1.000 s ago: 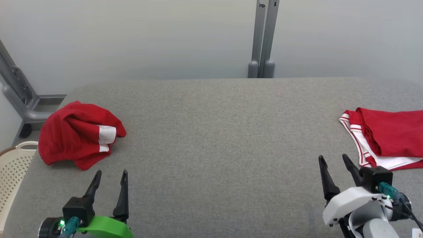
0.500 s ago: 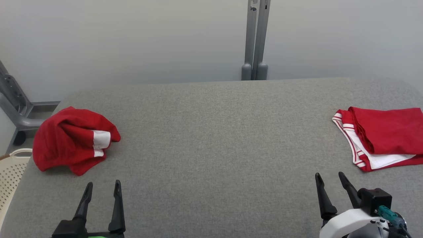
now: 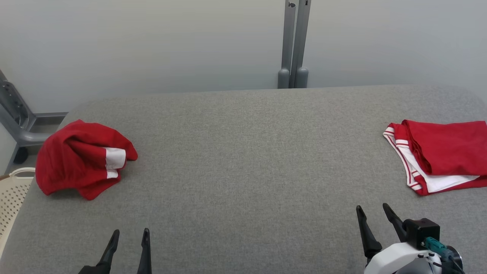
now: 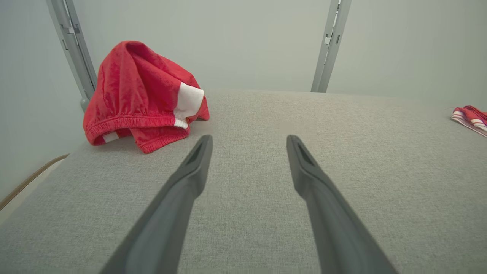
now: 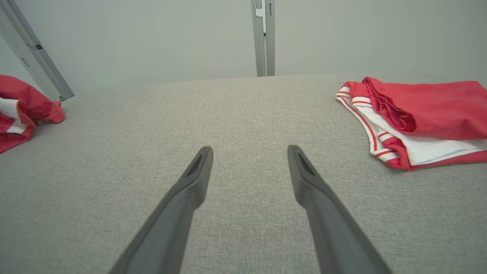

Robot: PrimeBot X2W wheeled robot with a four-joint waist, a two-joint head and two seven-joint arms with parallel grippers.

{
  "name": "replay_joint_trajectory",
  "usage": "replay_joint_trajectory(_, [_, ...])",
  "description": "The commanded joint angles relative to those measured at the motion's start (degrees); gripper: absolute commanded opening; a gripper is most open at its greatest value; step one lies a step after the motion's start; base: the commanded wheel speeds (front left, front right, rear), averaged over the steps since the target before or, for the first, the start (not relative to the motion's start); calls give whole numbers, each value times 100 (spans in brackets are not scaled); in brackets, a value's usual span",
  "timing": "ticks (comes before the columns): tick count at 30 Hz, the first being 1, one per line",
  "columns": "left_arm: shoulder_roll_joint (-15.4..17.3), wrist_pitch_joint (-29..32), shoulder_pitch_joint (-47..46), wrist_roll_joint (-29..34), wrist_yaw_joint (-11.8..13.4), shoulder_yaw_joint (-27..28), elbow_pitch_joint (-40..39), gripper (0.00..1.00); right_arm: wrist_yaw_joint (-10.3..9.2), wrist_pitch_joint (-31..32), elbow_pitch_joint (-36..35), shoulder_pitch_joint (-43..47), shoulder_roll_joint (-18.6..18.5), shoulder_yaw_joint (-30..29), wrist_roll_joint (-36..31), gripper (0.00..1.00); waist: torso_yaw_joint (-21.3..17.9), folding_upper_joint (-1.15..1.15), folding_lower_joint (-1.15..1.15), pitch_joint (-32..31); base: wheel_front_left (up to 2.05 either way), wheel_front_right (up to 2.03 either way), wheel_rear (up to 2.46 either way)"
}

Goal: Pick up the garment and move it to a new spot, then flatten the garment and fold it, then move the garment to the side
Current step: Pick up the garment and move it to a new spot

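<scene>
Gray fabric table (image 3: 243, 160), crumpled garment (image 3: 76, 160) L side; pale wall (image 3: 152, 45), post (image 3: 293, 42) behind.

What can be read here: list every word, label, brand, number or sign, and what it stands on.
None: no text is legible anywhere. The crumpled red garment and the folded red and white garment show only plain white panels and stripes; the grey table, the basket and the metal post bear no print.

Grey fabric table (image 3: 243, 152) before pale wall (image 3: 152, 45), grey post (image 3: 293, 42)
</scene>
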Motion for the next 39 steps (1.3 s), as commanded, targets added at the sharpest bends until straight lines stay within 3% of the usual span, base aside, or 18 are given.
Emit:
replay_joint_trajectory(1, [-3, -1, -64, 36, -19, 13, 52, 100, -7, 29, 18, -58, -12, -29, -41, 100, -4, 0, 0, 8, 0, 0, 0])
replay_joint_trajectory(21, [-114, -1, -191, 194, -116, 207, 270, 100, -7, 54, -31, 17, -9, 84, 268, 100, 157, 0, 0, 11, 0, 0, 0])
replay_joint_trajectory(27, [-112, -1, -85, 235, -75, 320, 304, 100, -7, 41, -22, 62, -9, 232, 366, 100, 498, 0, 0, -46, 0, 0, 0])
replay_joint_trajectory(39, [38, -1, 214, 298, 2, 490, 251, 100, -7, -48, 121, 100, -8, 490, 553, 100, 1614, 0, 0, -164, 0, 0, 0])
